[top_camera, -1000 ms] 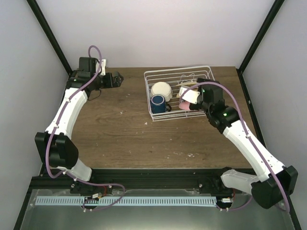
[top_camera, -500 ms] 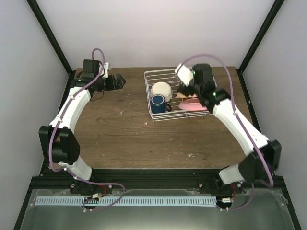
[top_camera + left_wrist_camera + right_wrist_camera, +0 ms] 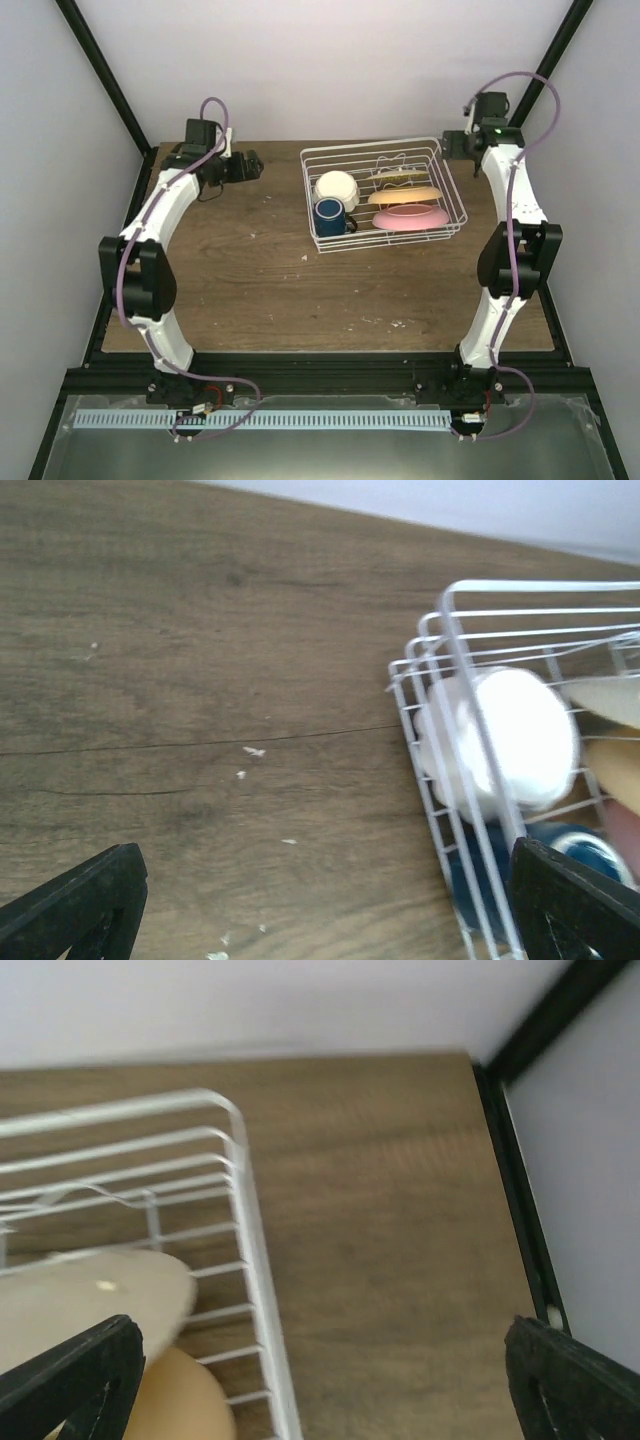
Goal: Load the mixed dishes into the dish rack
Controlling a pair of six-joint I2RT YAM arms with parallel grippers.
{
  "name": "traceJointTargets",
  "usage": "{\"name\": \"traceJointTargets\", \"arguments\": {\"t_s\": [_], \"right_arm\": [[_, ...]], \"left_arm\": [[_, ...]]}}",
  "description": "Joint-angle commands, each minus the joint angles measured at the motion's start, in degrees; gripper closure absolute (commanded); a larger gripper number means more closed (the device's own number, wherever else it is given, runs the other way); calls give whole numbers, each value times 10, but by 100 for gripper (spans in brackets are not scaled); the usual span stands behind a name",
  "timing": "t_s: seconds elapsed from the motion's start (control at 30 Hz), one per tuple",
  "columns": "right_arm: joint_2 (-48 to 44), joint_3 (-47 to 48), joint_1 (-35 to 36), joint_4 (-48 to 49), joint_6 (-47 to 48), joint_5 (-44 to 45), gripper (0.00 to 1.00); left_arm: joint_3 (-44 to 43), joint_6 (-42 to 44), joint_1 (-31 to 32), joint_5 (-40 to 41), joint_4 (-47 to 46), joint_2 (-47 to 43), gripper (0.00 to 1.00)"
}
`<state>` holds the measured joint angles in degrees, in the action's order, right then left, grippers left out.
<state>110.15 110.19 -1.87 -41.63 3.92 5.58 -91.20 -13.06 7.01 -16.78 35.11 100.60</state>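
The dish rack (image 3: 370,146) sits on the far right part of the wooden table (image 3: 250,280), and all the dishes lie inside it. The small white bowl (image 3: 336,188) is in the rack's left end with the dark blue mug (image 3: 329,215) just in front of it. To their right, the orange plate (image 3: 405,196) and the pink plate (image 3: 411,217) lean among the dividers, with a pale cream dish (image 3: 400,176) behind them. The left gripper (image 3: 320,880) hangs over bare wood left of the rack, jaws spread wide and holding nothing. The right gripper (image 3: 320,1360) is at the rack's far right corner, likewise spread and empty.
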Motion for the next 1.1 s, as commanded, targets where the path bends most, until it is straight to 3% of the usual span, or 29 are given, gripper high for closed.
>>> {"name": "traceJointTargets", "arguments": {"t_s": [0.0, 0.37, 1.07], "right_arm": [[19, 31, -40, -81, -75, -8, 0], [12, -17, -78, -124, -84, 46, 0], [-34, -186, -84, -147, -88, 54, 0]], "left_arm": [[-36, 3, -2, 47, 5, 73, 0], [-186, -11, 22, 23, 6, 233, 0], [-238, -47, 74, -44, -65, 352, 0]]}}
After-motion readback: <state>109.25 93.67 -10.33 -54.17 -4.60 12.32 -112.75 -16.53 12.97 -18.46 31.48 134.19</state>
